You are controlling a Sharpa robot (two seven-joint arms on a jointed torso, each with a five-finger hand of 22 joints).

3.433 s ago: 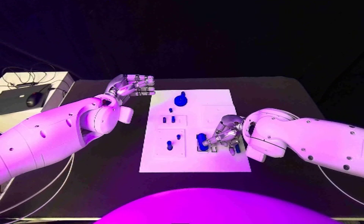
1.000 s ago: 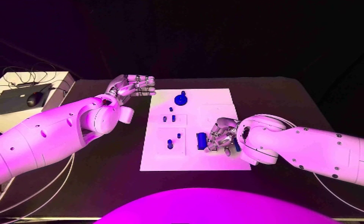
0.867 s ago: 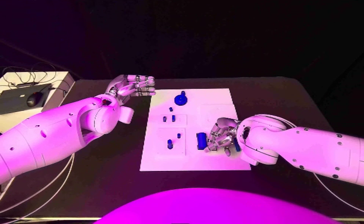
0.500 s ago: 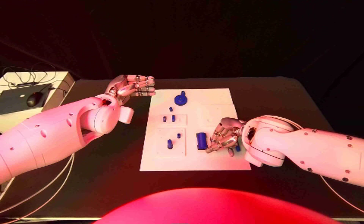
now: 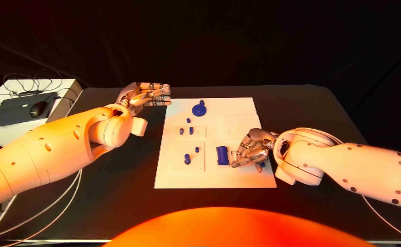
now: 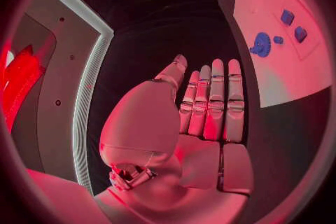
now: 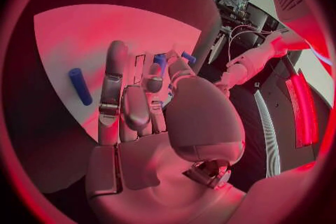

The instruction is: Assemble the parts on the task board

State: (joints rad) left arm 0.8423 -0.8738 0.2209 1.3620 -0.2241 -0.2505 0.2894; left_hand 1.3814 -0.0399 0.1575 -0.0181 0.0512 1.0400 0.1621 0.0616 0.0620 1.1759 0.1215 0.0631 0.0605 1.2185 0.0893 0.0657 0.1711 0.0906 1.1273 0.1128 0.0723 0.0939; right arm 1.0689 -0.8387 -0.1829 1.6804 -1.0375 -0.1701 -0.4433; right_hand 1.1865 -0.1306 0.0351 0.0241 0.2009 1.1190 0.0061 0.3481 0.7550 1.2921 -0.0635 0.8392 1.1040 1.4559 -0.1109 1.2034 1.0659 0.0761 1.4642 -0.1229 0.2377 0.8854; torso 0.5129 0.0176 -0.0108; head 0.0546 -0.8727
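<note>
Right hand working above the parts at the task board's 5 o'clock corner.

Right hand (image 5: 251, 149) well above the task board (image 5: 238, 108), fingers curled off to the side of the upright blue block (image 5: 222, 155); whether anything is pinched cannot be told. Best done slowly: settle fingertips on one part, lift straight, keep clear of the block at 9 o'clock of the hand. Left hand (image 5: 145, 94) released, holding nothing, off the board's 10 o'clock corner over the bench (image 5: 309, 105). Counted: one board; one blue gear (image 5: 199, 109) toward 12 o'clock; about seven small blue parts visible in all; one loose cylinder (image 7: 80, 86) below the right fingers.
</note>
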